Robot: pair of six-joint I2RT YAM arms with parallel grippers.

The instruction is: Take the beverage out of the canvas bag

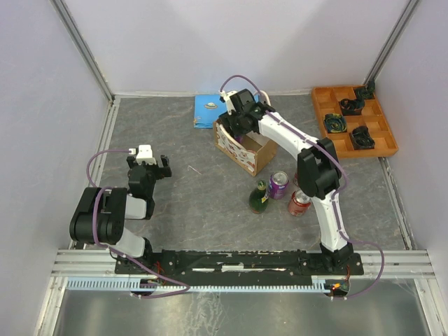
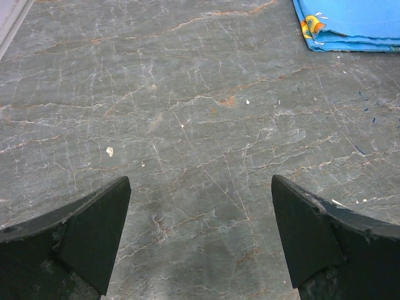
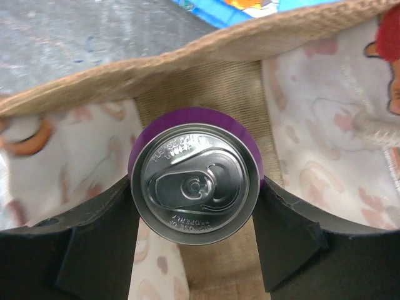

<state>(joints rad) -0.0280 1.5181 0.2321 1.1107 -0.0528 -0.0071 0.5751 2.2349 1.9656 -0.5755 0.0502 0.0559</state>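
The canvas bag [image 1: 246, 151] stands open at the middle back of the table. Its tan rim [image 3: 125, 78] and white patterned lining [image 3: 312, 162] fill the right wrist view. My right gripper [image 1: 235, 120] reaches down into the bag. In the right wrist view, the gripper [image 3: 195, 209] is shut on a purple beverage can [image 3: 195, 182], seen top-on with a silver lid, and one finger presses each side. The can is inside the bag. My left gripper [image 1: 148, 168] is open and empty over bare table at the left, as the left wrist view [image 2: 200, 206] shows.
A green bottle [image 1: 260, 197], a purple can [image 1: 278, 185] and a red can [image 1: 299, 202] stand just in front of the bag. A flat blue cloth [image 1: 208, 110] lies behind it, also in the left wrist view [image 2: 350, 25]. An orange tray [image 1: 318, 98] holding black parts sits back right.
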